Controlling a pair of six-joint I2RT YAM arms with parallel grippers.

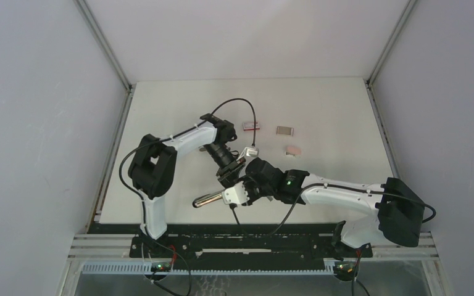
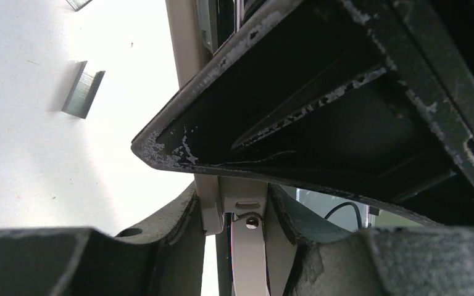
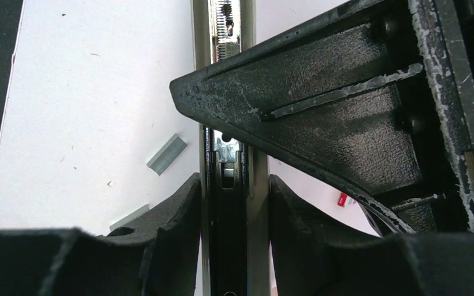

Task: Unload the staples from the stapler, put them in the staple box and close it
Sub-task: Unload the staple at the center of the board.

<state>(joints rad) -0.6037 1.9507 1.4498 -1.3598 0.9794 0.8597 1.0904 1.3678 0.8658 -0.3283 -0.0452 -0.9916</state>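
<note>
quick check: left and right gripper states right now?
Left gripper: closed on the stapler.
Right gripper: jaws against both sides of the same stapler, looks gripped.

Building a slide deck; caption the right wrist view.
Right gripper framing the stapler; two loose staple strips on the table.
</note>
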